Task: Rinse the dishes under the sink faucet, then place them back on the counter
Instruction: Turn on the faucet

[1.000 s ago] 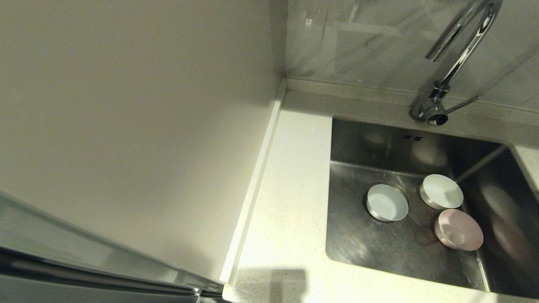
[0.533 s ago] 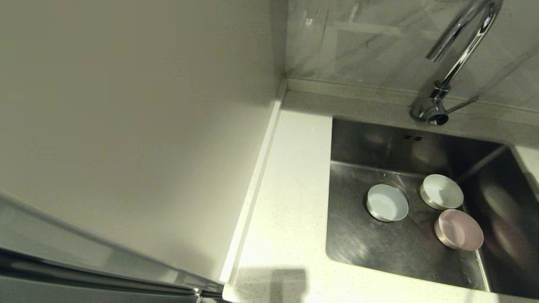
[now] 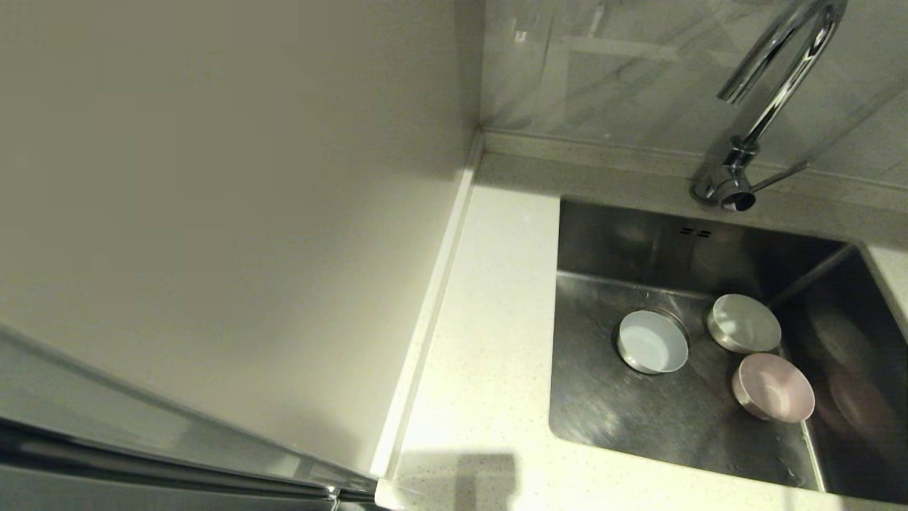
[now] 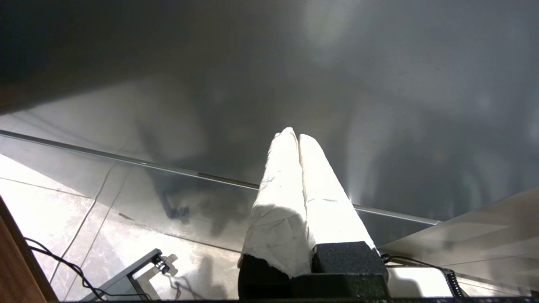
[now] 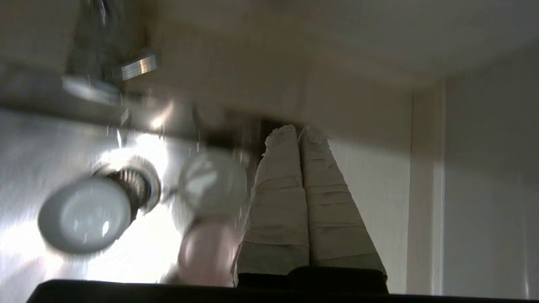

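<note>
The counter runs down the frame's centre. Right of it, in the sink, sit three dishes: pale blue bowl on the drain, white bowl and pink bowl touching. Faucet stands upper right.

Left end effector is closed and empty, parked off-counter. Right end effector is closed and empty by the sink's right edge.

Risk: the touching bowls' slick metallic sides may slip or knock together when gripped.

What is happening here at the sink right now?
Nothing is held at the moment. Three dishes sit on the floor of the sink: the pale blue bowl by the drain, the white bowl and the pink bowl. No water can be seen coming from the faucet. The right gripper is shut and empty, by the sink's right edge. The left gripper is shut too, parked away from the sink. The counter holds no dish yet.
</note>
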